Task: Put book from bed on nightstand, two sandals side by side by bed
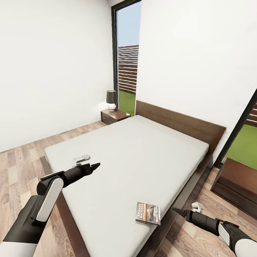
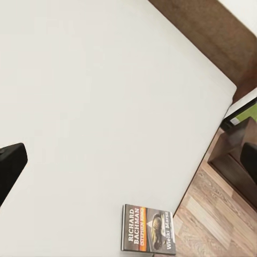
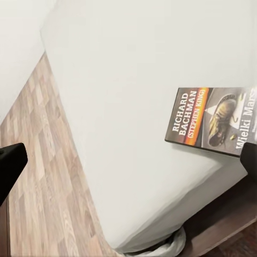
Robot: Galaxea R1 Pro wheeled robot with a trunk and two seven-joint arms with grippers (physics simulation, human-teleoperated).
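Hovering out over the near left of the mattress, the left pincer (image 1: pixel 93 166) shows its fingers drawn to a dark point in the head view, seen edge-on, but wide open and holding nothing. Beyond it, the far nightstand (image 1: pixel 114 115) carries a small lamp (image 1: pixel 111 99) beside the headboard. Across the bed (image 1: pixel 142 151), the paperback (image 1: pixel 148 213) lies flat, cover up, near the corner closest to the right arm, its long edge close to the mattress side. It looks thin, light and a bit floppy, hard to pinch from above; I'd slide it past the edge and nip the overhang. The right pincer (image 1: pixel 179 211) hangs just off that edge over the floor, also wide open and empty.
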